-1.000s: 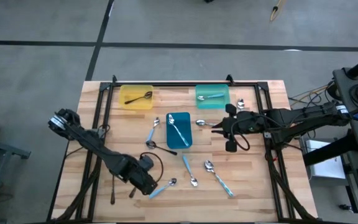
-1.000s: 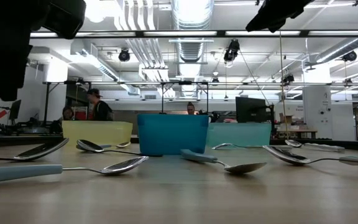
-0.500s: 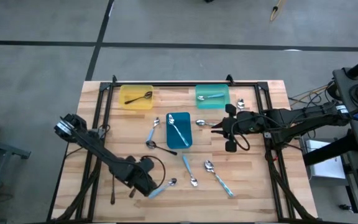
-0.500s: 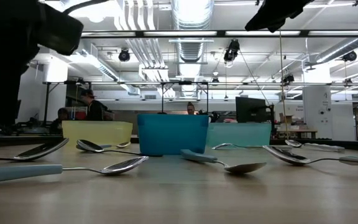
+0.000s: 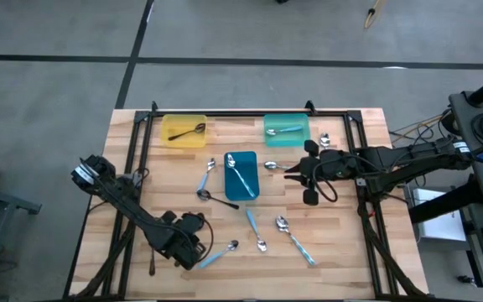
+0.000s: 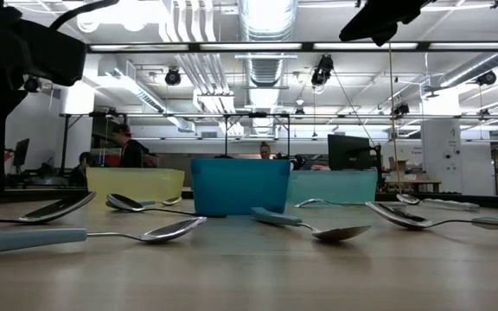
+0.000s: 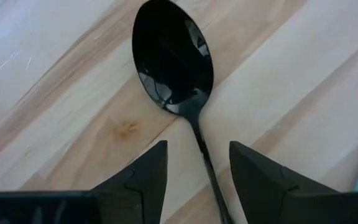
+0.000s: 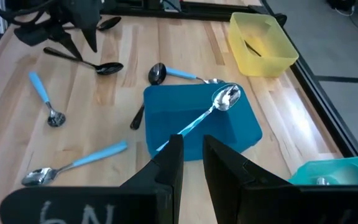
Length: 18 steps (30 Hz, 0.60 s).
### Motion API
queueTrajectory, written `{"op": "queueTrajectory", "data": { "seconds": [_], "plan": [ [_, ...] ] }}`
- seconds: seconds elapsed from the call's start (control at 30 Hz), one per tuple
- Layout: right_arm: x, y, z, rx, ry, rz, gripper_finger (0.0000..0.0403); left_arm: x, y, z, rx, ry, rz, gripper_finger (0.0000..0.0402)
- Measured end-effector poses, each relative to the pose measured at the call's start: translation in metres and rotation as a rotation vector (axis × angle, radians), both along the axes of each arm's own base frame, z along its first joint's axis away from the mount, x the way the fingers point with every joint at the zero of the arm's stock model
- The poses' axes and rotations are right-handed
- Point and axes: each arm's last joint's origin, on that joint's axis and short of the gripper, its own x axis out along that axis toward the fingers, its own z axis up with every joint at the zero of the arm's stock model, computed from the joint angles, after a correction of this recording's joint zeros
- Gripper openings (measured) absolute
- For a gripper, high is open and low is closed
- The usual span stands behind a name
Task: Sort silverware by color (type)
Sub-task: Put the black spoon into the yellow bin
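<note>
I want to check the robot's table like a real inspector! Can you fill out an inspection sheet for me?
Surface: wooden table, black rails along its edges.
Job's things: a black spoon lies flat between the left hand's fingers; a blue-handled spoon rests across the blue tray; more spoons lie loose.
Also for the job: yellow tray and teal tray, each holding a spoon.
Hands: left hand open, low over the black spoon's handle; right hand holds nothing, above the table.
Cables: wires along both arms.
Surroundings: people beyond the table.
</note>
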Motion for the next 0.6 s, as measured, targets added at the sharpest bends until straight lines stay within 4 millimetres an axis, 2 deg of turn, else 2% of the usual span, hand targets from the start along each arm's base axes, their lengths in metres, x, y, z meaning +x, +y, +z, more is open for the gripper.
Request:
{"op": "queueTrajectory", "data": {
  "seconds": [0.3, 0.6],
  "plan": [
    [0.002, 0.0, 0.003, 0.005, -0.037, 0.0, 0.0052, 0.0, -0.006, -0.002, 0.02, -0.059, -0.002, 0.0152],
    [0.002, 0.0, 0.003, 0.021, -0.036, -0.009, 0.0052, 0.003, -0.011, -0.027, 0.054, 0.008, -0.001, 0.0152]
  ]
}}
